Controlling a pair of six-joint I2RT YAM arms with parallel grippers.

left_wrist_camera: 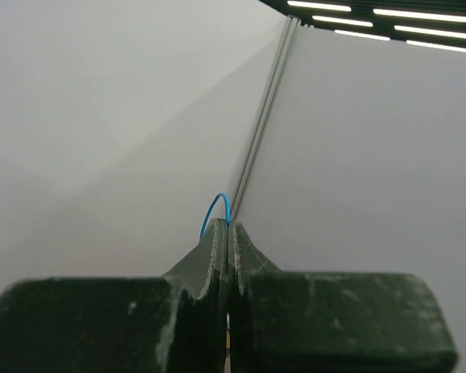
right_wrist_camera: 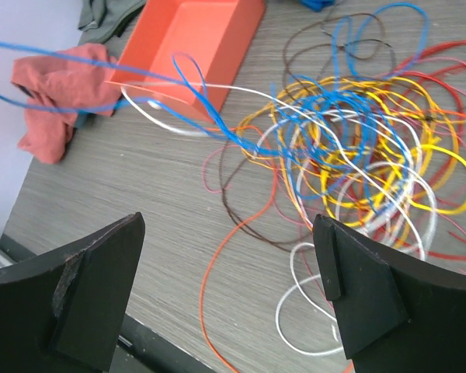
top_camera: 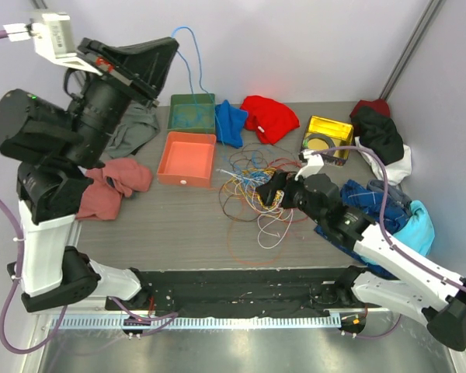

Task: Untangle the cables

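Flanking the cables (top_camera: 254, 183), orange tray (top_camera: 188, 159), red cloth (top_camera: 269, 116), yellow tin (top_camera: 331, 123)

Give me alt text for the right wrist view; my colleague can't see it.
The open right tool hangs over a tangle of blue, yellow, white, red and brown cables on the grey table. One blue cable runs off to the upper left, past an orange tray and a pink cloth.
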